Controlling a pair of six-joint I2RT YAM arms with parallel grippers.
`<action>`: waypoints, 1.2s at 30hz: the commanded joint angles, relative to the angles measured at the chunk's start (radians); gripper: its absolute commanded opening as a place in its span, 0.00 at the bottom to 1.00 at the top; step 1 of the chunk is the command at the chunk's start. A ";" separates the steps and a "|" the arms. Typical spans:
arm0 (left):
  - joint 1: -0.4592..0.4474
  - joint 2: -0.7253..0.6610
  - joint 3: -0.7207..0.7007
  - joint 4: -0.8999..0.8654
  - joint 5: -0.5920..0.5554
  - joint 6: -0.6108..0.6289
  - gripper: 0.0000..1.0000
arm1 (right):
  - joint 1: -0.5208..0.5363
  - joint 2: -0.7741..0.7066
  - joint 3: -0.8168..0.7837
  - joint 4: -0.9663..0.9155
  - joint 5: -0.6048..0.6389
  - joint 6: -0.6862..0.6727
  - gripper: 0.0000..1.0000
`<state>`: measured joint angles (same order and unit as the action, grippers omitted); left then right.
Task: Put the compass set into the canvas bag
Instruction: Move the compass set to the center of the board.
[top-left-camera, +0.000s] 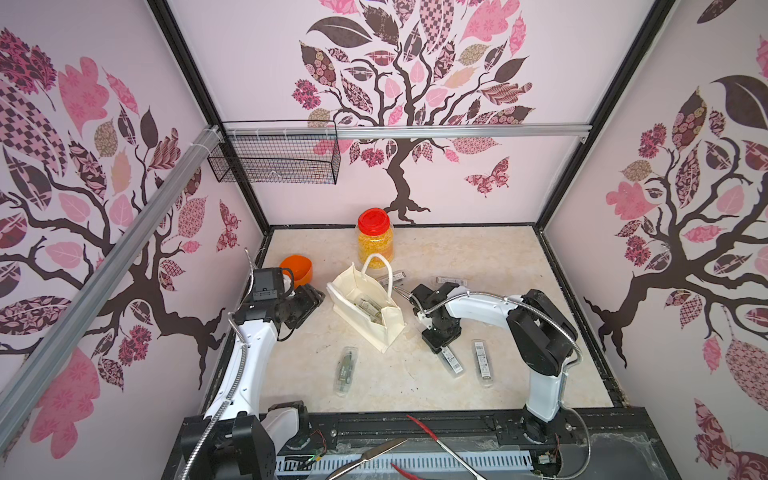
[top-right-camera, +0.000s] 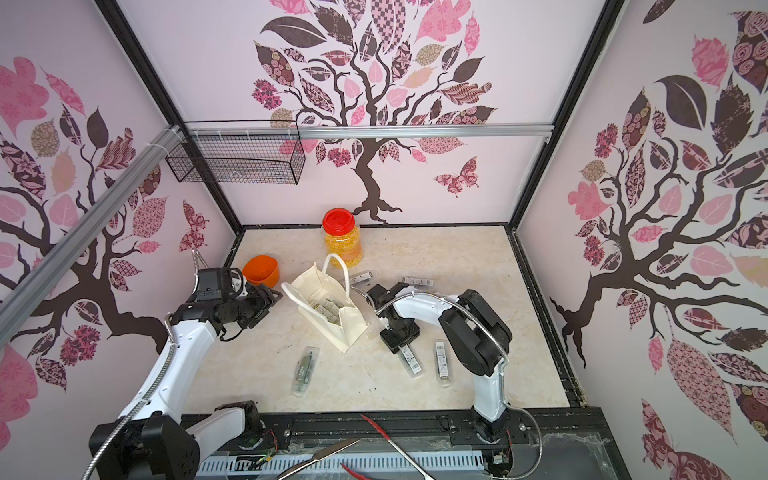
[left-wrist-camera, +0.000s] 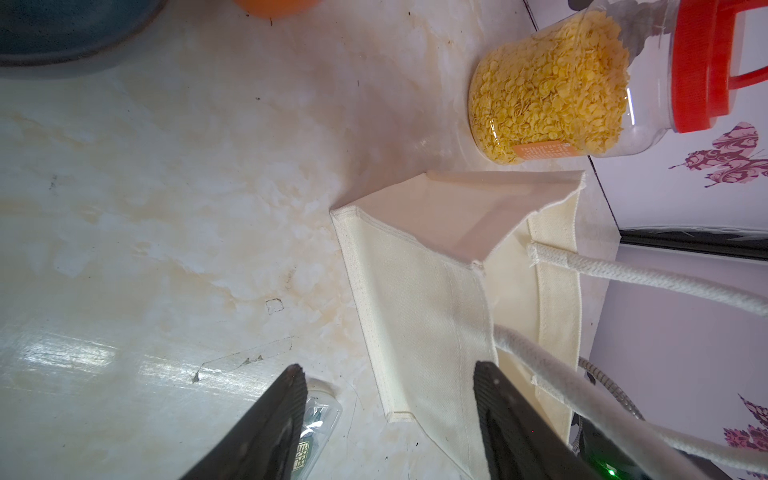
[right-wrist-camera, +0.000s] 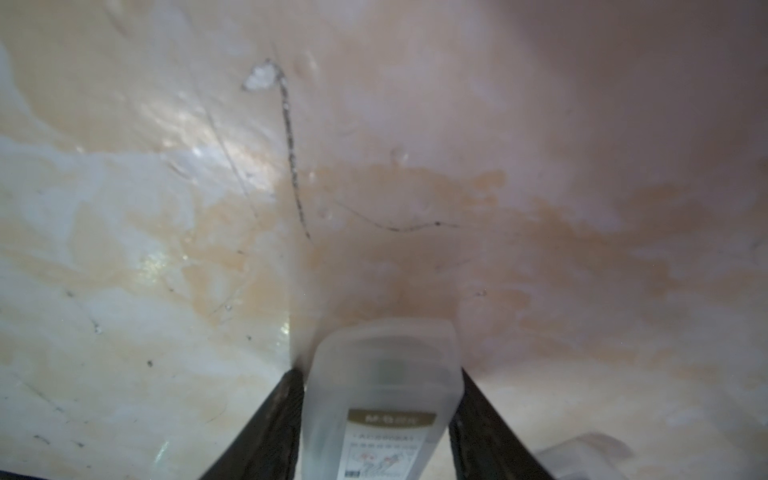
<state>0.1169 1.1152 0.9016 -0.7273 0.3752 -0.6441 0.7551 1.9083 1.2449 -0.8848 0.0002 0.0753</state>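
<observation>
Grasping is judged to be the step in hand. The compass set (right-wrist-camera: 384, 390), a clear flat case with a printed label, is seen lying on the worktop (top-left-camera: 415, 386) just to the right of the canvas bag (top-left-camera: 388, 332), and the right arm (top-left-camera: 478, 309) is bent down over one end of it. In the right wrist view the case is flanked closely on both long sides by the right jaws, which are set narrow. Whether it is truly pinched cannot be told, as that picture is blurred. The left jaws are held wide and empty at the bag's other side, with one of the rope handles (left-wrist-camera: 540, 365) passing close by a finger.

A firm hold is called for next, then a lift clear of the worktop and a carry over the bag's open mouth, where other cases (top-left-camera: 368, 307) are already seen inside. An end-first entry would probably be needed, since the mouth is narrow.

A neighbouring case (top-left-camera: 484, 361) lies just beside the targeted one and could be nudged. A further case (top-left-camera: 345, 370) is left in front of the bag, and two more (top-left-camera: 397, 276) behind it. A red-lidded jar (top-left-camera: 375, 241) stands behind the bag, and an orange bowl (top-left-camera: 296, 270) sits near the left arm (top-left-camera: 253, 345). The soft bag could be tipped, and those handles could be snagged.
</observation>
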 joint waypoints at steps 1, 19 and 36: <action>-0.003 -0.006 0.018 0.006 -0.015 0.009 0.68 | -0.003 0.024 0.038 0.015 0.022 0.009 0.56; -0.003 -0.014 0.013 0.006 -0.022 0.008 0.68 | -0.085 0.161 0.267 0.029 0.061 -0.030 0.53; -0.003 -0.005 0.019 0.014 -0.010 0.011 0.68 | -0.084 0.038 0.124 0.024 0.046 0.023 0.80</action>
<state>0.1169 1.1152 0.9016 -0.7269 0.3637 -0.6437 0.6662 2.0033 1.3907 -0.8272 0.0395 0.0868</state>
